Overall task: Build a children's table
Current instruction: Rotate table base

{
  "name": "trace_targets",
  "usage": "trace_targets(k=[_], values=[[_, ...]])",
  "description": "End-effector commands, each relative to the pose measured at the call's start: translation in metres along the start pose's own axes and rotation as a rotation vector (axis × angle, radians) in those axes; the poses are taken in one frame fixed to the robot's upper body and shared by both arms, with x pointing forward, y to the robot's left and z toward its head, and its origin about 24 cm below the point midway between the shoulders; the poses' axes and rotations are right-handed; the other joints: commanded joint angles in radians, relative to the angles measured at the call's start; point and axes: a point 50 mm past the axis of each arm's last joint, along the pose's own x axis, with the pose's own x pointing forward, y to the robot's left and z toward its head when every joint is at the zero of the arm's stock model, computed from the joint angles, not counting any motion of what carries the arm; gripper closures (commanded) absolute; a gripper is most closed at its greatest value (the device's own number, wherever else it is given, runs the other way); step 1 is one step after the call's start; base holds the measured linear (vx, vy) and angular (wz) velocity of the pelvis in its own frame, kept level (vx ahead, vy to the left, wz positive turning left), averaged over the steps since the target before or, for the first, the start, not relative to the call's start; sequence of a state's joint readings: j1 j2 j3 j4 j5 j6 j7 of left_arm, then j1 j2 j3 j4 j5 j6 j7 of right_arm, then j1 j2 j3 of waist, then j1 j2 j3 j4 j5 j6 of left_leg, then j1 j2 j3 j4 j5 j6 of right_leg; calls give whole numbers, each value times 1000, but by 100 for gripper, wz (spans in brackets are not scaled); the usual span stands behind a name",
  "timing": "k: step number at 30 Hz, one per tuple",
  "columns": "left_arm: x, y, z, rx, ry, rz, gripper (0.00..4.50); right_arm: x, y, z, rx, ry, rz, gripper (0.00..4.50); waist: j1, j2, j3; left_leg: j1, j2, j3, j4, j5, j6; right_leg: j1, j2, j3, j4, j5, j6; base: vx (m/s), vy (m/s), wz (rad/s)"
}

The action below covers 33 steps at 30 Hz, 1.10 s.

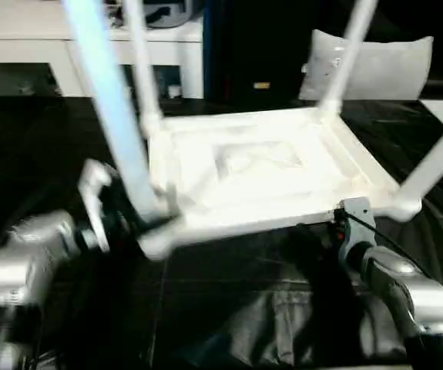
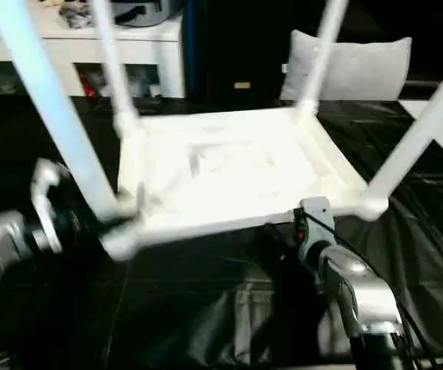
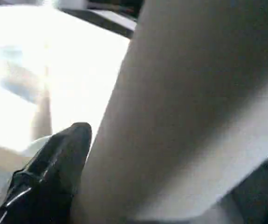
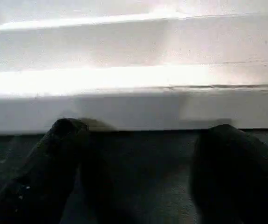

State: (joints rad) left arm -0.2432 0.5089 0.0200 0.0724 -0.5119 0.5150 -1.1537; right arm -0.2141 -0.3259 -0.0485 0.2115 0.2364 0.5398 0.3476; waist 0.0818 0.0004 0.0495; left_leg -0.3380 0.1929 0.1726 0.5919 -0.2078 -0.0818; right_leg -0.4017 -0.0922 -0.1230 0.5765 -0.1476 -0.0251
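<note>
A home-like room: white cabinet (image 1: pixel 90 54) and grey cushion (image 1: pixel 375 65).

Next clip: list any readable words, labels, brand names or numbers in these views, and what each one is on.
None can be read.
The small yellow tag on the dark panel behind the upturned tabletop is too small and blurred to read.
The tabletop, its legs and the two grippers carry no visible writing.

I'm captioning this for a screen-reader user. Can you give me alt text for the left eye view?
A white children's table lies upside down on a black surface with four white legs standing up from its corners. The robot's left gripper is at the near-left leg, and its right gripper is at the table's near edge.
</note>
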Motion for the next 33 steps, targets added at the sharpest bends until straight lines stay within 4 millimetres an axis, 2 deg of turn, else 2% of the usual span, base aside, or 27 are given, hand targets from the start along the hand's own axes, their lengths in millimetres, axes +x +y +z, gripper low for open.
trace_targets(k=[1,2,3,4,5,8,11,12,18,21,26,31,33], values=[[19,-18,1,-4,3,-116,3,5,1,11,-20,-46,21,0,-8,-3,-50,-2,34,-9,-80,-251,8,45,-65,56,-86,-512,-79,0,0,0],[19,-18,1,-4,3,-116,3,5,1,11,-20,-46,21,0,-9,-13,-52,-2,32,-9,-79,-244,12,47,-64,55,-85,-519,-73,0,0,0],[31,-26,1,-14,-11,-165,3,9,3,15,-29,-58,49,0,-14,-19,-51,-4,31,-7,-78,-235,16,47,-64,56,-87,-526,-67,0,0,0],[37,-30,1,-17,-16,-185,3,11,4,17,-34,-64,63,0,-14,-16,-51,-4,31,-8,-77,-236,16,47,-64,54,-86,-529,-69,0,0,0],[37,-30,1,-17,-17,-188,3,11,4,17,-35,-65,65,0,-20,-19,-50,-6,30,-8,-76,-230,18,48,-63,53,-89,-533,-65,0,0,0],[56,-47,4,-34,-28,-282,3,21,13,25,-72,-99,144,0,-33,-28,-52,-11,29,-8,-73,-216,27,50,-61,53,-86,-519,-65,0,0,0],[64,-57,8,-59,-49,-341,3,26,18,29,-92,-110,184,0,-42,-30,-54,-17,27,-7,-69,-182,38,54,-59,55,-79,-484,-86,0,0,0],[73,-64,11,-82,-58,-388,3,30,22,32,-108,-113,213,0,-46,-33,-56,-18,28,-6,-67,-168,42,55,-58,55,-74,-462,-96,0,0,0],[86,-77,12,-109,-37,-477,3,37,36,36,-158,-121,302,0,-44,-28,-61,-18,31,-4,-63,-111,61,58,-54,59,-57,-342,-149,0,0,0],[90,-82,12,-118,-27,-508,3,40,41,36,-178,-122,337,0,-45,-29,-60,-17,32,-2,-63,-110,63,59,-53,59,-56,-325,-167,0,0,0],[98,-89,12,-118,-13,-550,3,43,44,36,-197,-122,348,0,-42,-30,-59,-14,31,-2,-63,-125,57,58,-54,60,-59,-355,-157,0,0,0],[101,-90,12,-117,-15,-556,3,44,46,36,-204,-123,361,0,-44,-30,-57,-14,30,-4,-63,-152,48,58,-54,58,-67,-414,-128,0,0,0],[106,-89,14,-109,-30,-534,3,45,51,35,-210,-127,389,0,-43,-31,-58,-14,30,-3,-62,-146,48,58,-54,59,-66,-409,-127,0,0,0]])
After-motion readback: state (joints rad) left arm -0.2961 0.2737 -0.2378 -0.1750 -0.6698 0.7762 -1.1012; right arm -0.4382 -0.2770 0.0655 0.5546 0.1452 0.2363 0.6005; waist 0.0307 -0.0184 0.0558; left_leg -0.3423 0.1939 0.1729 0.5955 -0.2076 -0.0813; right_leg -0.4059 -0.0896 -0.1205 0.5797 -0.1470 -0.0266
